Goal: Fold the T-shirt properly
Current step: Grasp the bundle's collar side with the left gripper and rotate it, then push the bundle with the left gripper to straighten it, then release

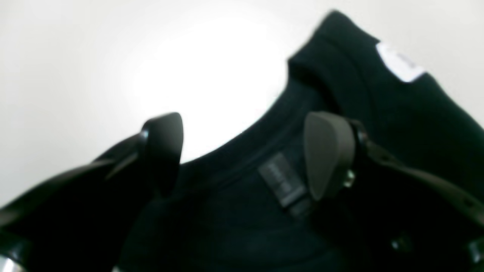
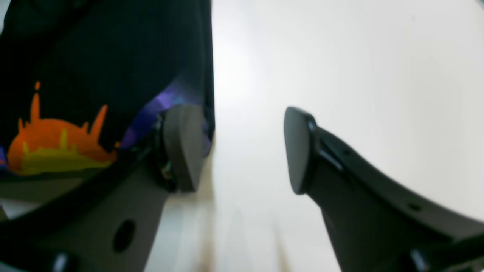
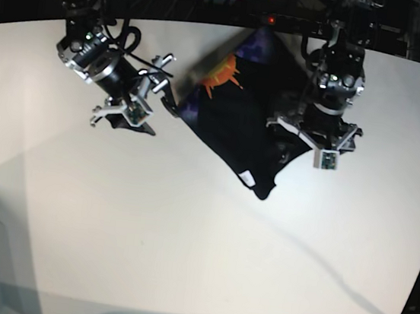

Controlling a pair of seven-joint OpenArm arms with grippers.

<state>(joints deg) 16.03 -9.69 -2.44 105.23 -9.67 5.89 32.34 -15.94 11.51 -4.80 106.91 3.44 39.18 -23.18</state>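
Both end effectors, left [image 1: 242, 155] and right [image 2: 242, 149], gaping and empty, flank black T-shirt [image 3: 237, 122] on white counter [image 3: 185, 231].

T-shirt [image 3: 237, 122] tag text [image 1: 284, 180] blurred (unreadable); far hem hidden.

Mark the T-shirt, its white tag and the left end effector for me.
T-shirt [image 3: 236, 130], base view, middle of the black cloth.
White tag [image 1: 400, 62], left wrist view, tag's middle.
Left end effector [image 1: 242, 155], left wrist view, between the fingertips.
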